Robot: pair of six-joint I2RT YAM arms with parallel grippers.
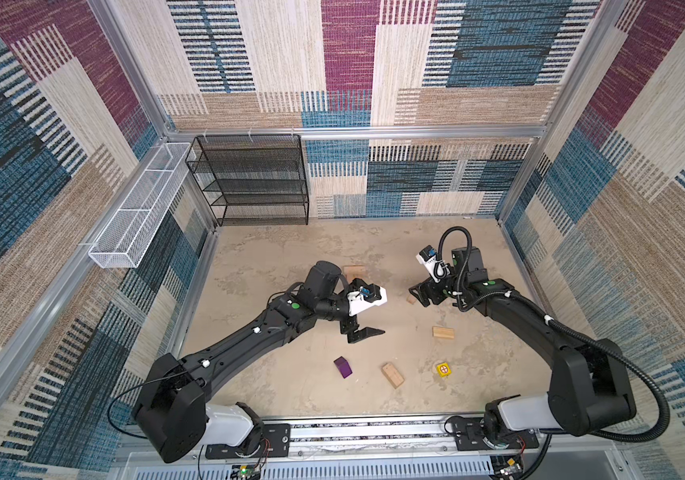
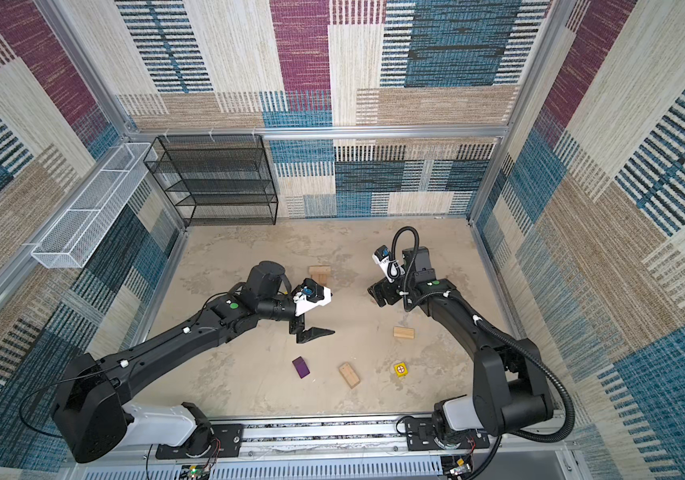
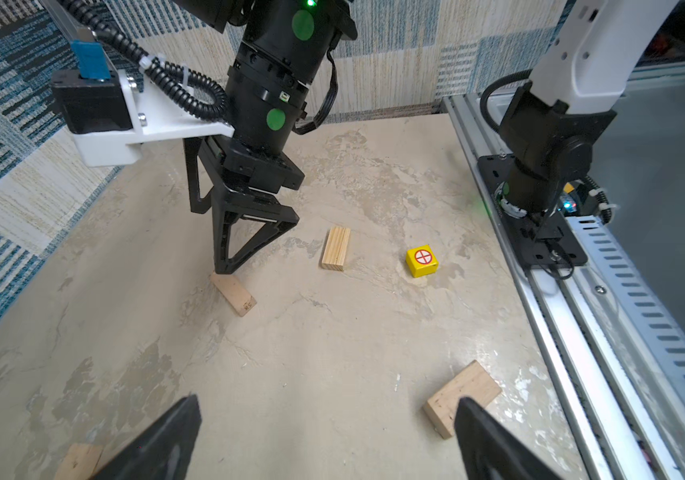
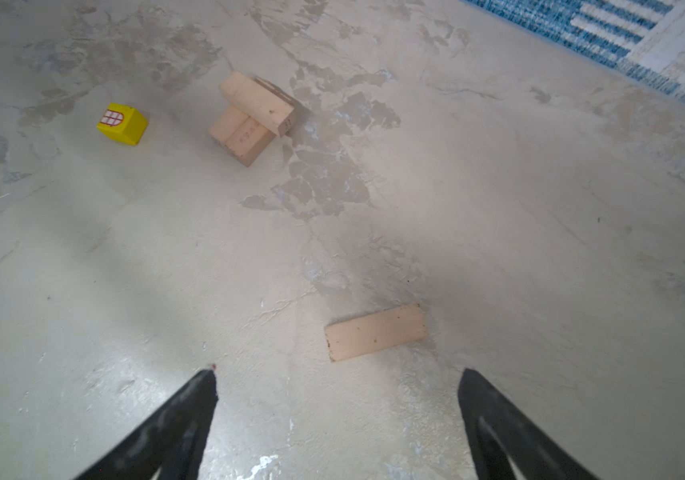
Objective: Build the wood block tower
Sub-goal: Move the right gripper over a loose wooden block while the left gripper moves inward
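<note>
Patterned woven walls (image 1: 498, 62) close three sides of the mottled beige tabletop (image 1: 290, 257). A black mesh shelf (image 1: 249, 178) stands at its far left corner, a white wire basket (image 1: 141, 208) on the left wall. The wood block tower (image 4: 253, 116), two bricks with one crossed on top, sits toward the far edge, half hidden behind the left arm (image 1: 249, 336) in both top views. The left gripper (image 1: 367, 334) hangs wide and empty mid-tabletop; the right gripper (image 4: 336, 380), also wide, holds nothing beside a flat brick (image 4: 376, 332). Toward the near edge lie a purple block (image 1: 342, 367) and a yellow cube (image 1: 443, 369).
</note>
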